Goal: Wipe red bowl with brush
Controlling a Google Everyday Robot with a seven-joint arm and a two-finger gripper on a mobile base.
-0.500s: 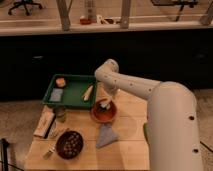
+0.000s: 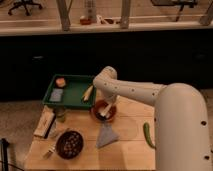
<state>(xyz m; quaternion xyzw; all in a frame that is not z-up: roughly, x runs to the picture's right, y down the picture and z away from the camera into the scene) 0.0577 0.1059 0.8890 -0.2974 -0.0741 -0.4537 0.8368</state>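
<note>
Reaches down with the gripper into the red bowl, the wrist dropping from a white elbow just behind the bowl. Cannot tell whether clamped or slack.

Shows a pale streak directly beneath the gripper, low in the bowl. Judged to be the brush, with its long axis running roughly front to back. Cannot tell whether touching the bowl's floor.

Places the bowl toward the back of the wooden table, just in front of the right end of the green tray.

Leaves, as a judgement, no travel to make, with brush and bowl both straight under the gripper. Calls only for short strokes over the bowl's inside, kept within the rim. Offers one arm only, so no choice of side. Risks shoving the light bowl toward the tray if pressed sideways.

Finds, farther out, a yellowish tapered piece in the tray just beside the arm and a grey cloth in front of the bowl. Finds also a dark brown bowl with a fork at the front left.
</note>
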